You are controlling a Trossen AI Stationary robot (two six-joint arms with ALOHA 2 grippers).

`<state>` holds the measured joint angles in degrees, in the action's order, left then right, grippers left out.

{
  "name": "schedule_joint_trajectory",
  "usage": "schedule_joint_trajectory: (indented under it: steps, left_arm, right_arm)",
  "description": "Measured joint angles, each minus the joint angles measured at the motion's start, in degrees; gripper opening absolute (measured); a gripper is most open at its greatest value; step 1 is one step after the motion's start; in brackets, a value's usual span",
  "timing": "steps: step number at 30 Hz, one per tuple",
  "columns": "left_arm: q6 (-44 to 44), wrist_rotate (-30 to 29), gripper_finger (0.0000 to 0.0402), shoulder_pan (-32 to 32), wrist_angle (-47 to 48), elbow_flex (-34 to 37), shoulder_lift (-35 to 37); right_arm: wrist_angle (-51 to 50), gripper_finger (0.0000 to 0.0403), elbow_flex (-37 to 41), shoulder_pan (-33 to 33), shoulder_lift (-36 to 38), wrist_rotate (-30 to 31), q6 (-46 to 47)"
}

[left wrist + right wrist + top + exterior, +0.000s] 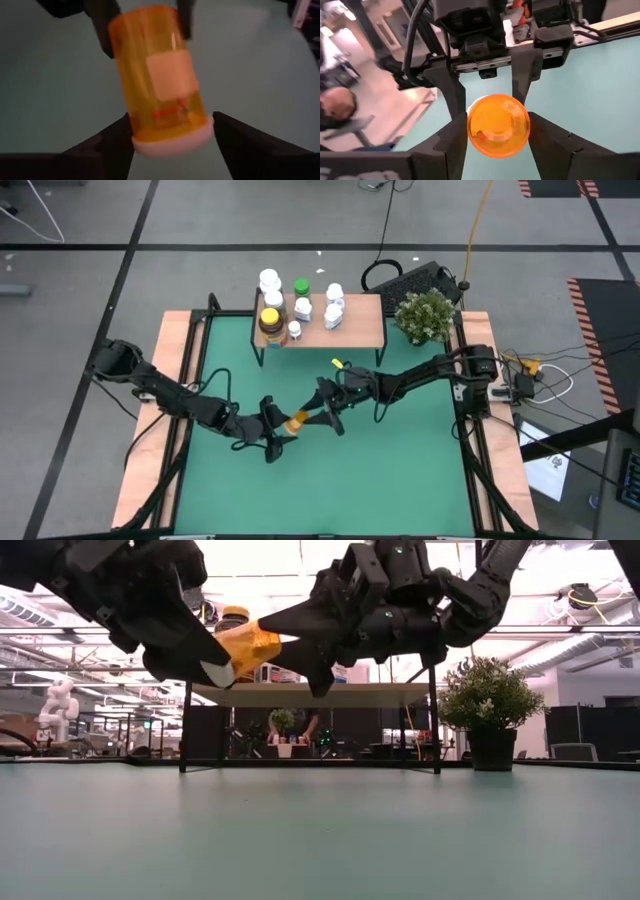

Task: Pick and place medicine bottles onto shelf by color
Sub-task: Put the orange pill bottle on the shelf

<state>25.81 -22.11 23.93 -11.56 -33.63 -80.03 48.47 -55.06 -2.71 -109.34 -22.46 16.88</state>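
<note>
From above, the green table [400,480] lies open on all sides of me, its wooden edges well off to either flank, and the shelf [360,325] stands at the far edge with the other bottles [290,305] crowded on its left part and a potted plant [425,315] just beside its right end. The orange bottle [295,421] hangs over the middle of the table, well short of the shelf, between my left hand [283,430] and my right hand [318,418]; both arms reach inward, low and long, and meet there. From table height, the bottle [248,645] is well clear of the table, lying nearly level and about as high as the shelf top [330,695], white cap toward my left hand [215,665] and base toward my right hand [300,640], with free room beneath. Past my left wrist, the bottle [157,80] is clear amber with a pale label and a white cap. My left hand [172,145] brackets the cap end, and I cannot tell whether it pinches or merely flanks it, while my right hand [145,20] clasps the far end. Past my right wrist, I see the round base of the bottle [497,125] end on. My right hand [498,131] is closed part way, pressing it from both sides, with my left hand [490,85] opposite. A person [335,107] shows beyond the table edge.
</note>
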Motion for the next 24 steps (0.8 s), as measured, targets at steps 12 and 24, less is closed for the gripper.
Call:
schedule_joint_trajectory:
  steps: [12,24]
  left_arm:
    - [-8.27,-1.08,0.0344,2.04,-1.18,0.0,0.0]
    - [-5.86,-2.06,0.0349,1.28,-16.1,0.02,0.0]
  right_arm:
    - [14.55,0.018,5.35,-1.83,0.0,-5.08,13.14]
    - [37.0,0.0182,11.47,-2.98,0.09,-8.92,24.66]
